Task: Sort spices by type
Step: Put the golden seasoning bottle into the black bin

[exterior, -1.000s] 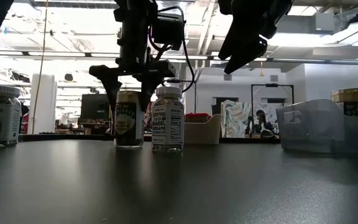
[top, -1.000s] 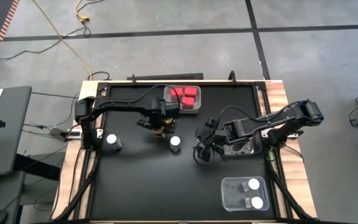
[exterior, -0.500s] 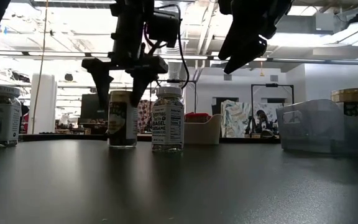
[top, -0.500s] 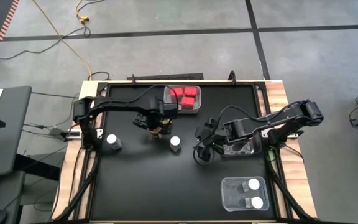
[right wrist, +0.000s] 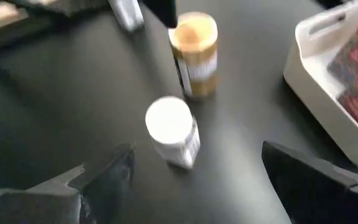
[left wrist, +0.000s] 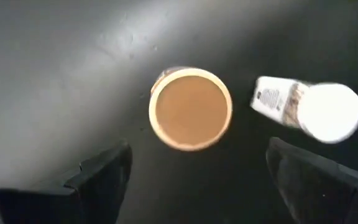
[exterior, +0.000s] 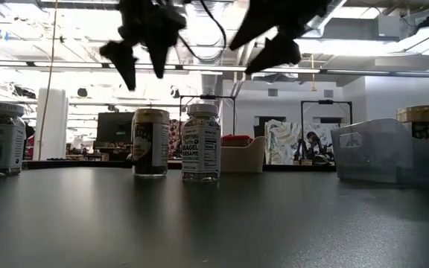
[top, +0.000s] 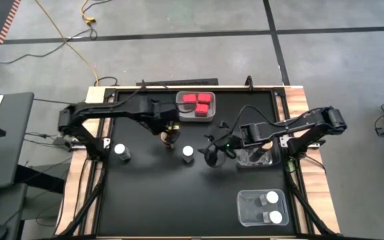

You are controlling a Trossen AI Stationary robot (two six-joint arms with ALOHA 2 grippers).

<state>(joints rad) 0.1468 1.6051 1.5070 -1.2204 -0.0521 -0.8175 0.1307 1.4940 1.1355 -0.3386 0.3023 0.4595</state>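
The fingers of the left gripper are spread wide and hold nothing; in the left wrist view they stand apart on either side of the brown-lidded jar, above it and clear of it. The fingers of the right gripper are likewise wide apart and empty, hanging above the table beside the white-lidded jar.

The brown-lidded jar stands upright on the table, just in front of the white bin in which the red boxes lie. The white-lidded jar stands near it, apart from it. A second white-lidded jar stands alone toward the left edge, and two more already lie in the clear bin at the front right. Another clear bin sits under the right arm.

The step in hand appears to be the picking of the middle white-lidded jar for the clear bin at the front right. It would be done well if the open jaws were centred over the lid, lowered squarely past it, and closed on the body, so that the neighbouring brown-lidded jar is not knocked. The left arm should be kept clear of the right arm's path.
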